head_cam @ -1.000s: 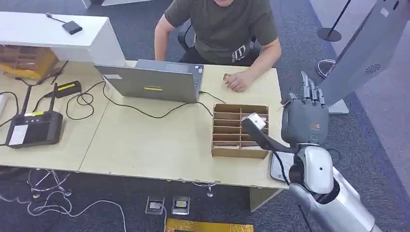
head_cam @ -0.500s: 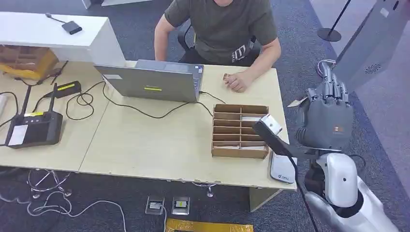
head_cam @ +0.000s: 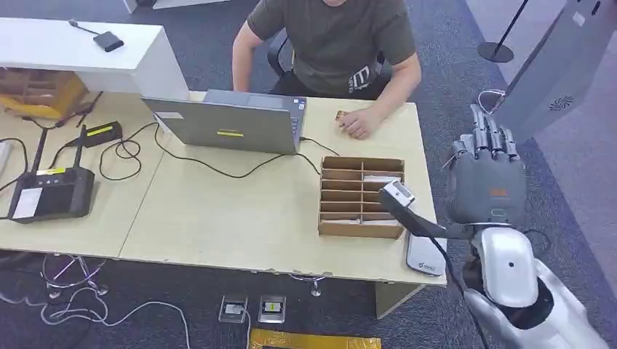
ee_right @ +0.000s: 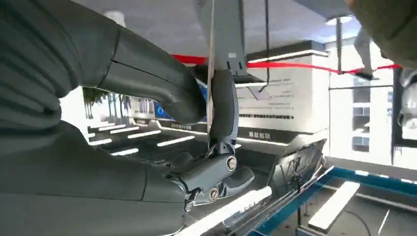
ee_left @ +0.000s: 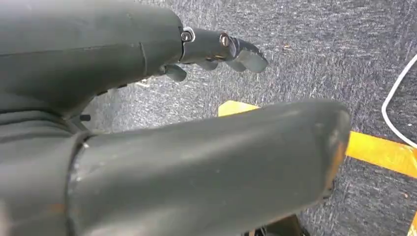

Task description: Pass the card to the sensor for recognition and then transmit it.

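Observation:
My right hand (head_cam: 486, 178) is raised upright just past the table's right edge, beside the cardboard card box (head_cam: 361, 198). In the right wrist view it pinches a thin card (ee_right: 211, 59), seen edge-on, between the thumb (ee_right: 147, 73) and a finger. A flat pale sensor pad (head_cam: 423, 256) lies on the table's front right corner, below and to the left of that hand. The box's compartments hold a few white cards. My left hand (ee_left: 162, 123) hangs over grey carpet with its fingers apart and nothing in it.
A person sits behind the table (head_cam: 218, 211), one hand (head_cam: 356, 123) resting near the far edge. A laptop (head_cam: 229, 120) with trailing cables stands at the back. A black controller (head_cam: 49, 193) lies at the left. A grey kiosk (head_cam: 560, 65) stands right of my hand.
My right hand, with the card, has moved slightly further right beyond the table's edge, and risen slightly. The person's hand stayed put.

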Robot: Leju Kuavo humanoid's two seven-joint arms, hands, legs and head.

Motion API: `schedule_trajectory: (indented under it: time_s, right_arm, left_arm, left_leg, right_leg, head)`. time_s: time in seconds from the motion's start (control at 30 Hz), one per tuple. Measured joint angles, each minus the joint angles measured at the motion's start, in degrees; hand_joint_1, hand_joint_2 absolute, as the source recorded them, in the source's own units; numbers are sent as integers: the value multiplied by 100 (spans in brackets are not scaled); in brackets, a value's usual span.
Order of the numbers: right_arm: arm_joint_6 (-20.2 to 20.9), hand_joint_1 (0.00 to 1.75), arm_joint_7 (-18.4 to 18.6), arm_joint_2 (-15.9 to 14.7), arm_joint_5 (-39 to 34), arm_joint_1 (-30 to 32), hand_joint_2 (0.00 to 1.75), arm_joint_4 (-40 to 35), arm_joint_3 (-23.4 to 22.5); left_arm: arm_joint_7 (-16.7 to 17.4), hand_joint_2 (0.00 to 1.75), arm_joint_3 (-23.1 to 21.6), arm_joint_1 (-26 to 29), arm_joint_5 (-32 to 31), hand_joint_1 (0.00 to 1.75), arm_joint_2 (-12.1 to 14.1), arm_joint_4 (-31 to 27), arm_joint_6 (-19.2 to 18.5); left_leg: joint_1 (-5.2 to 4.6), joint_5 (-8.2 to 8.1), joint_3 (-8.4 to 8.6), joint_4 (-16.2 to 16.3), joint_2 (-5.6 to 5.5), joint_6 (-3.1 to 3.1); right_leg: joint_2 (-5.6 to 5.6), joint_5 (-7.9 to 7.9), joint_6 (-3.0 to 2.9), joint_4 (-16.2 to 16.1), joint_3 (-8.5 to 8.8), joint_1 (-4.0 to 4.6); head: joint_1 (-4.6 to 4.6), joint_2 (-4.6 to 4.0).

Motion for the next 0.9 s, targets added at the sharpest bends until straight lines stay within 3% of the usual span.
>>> schedule_trajectory:
  time_s: [0.17, 0.43, 0.9]
  right_arm:
    - [510, 175, 33, -50, -1679, -301, 175, 242, 0]
    - [648, 175, 33, 13, -1496, -1066, 175, 724, 70]
    - [98, 175, 31, 643, -1571, -2158, 175, 1845, 759]
  left_arm:
    - [76, 0, -37, -1, -44, 0, 26, 0, -46]
    - [116, 0, -59, -5, 66, 0, 44, 0, -33]
    - [173, 0, -44, -22, 308, 0, 37, 0, 171]
  left_leg:
    - [0, 0, -3, 0, -2, 1]
    - [0, 1, -10, 0, -6, 0]
    - [1, 6, -13, 0, -18, 2]
  right_leg:
    - [-2, 0, 0, 0, -1, 0]
    - [-5, 0, 0, 2, -3, 0]
    - [-15, 0, 0, 3, -4, 1]
  head:
    - [0, 0]
    - [0, 0]
    - [0, 0]
